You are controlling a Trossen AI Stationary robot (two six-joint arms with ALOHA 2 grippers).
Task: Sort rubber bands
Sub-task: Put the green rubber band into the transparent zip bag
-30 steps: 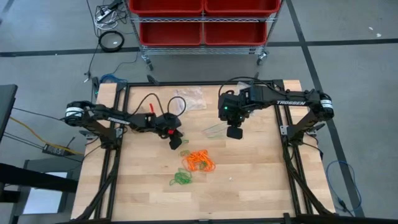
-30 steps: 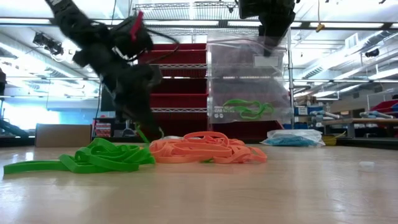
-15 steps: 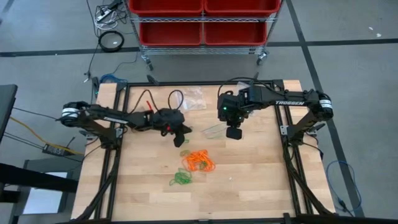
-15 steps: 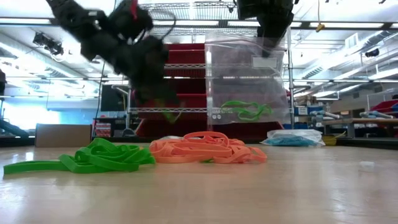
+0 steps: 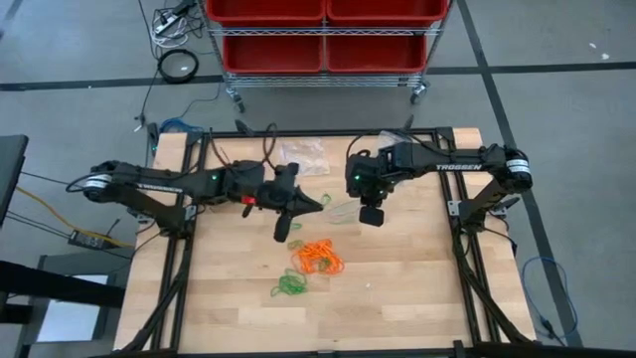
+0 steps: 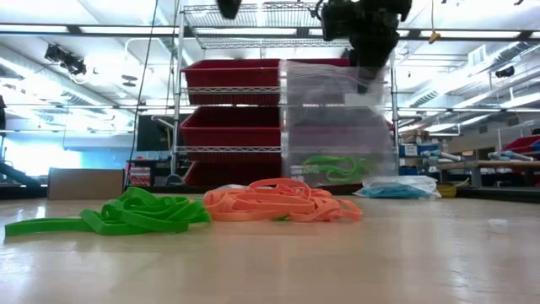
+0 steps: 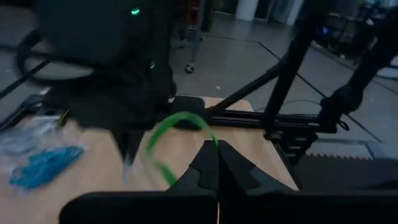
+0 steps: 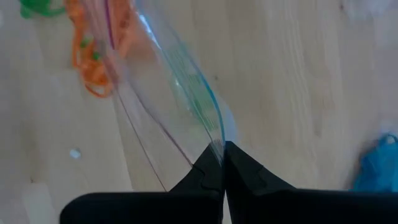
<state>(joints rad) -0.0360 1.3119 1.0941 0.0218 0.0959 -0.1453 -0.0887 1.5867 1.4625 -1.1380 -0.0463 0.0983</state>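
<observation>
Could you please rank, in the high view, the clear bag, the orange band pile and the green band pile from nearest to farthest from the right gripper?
From the right gripper:
1. Clear bag: pinched in its shut fingers, hanging toward the table's middle.
2. Orange band pile: on the table, toward the front.
3. Green band pile: beyond the orange, nearer the front edge.

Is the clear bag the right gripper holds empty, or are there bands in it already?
Not empty: green bands sit inside the clear bag hanging from the shut right gripper.
</observation>
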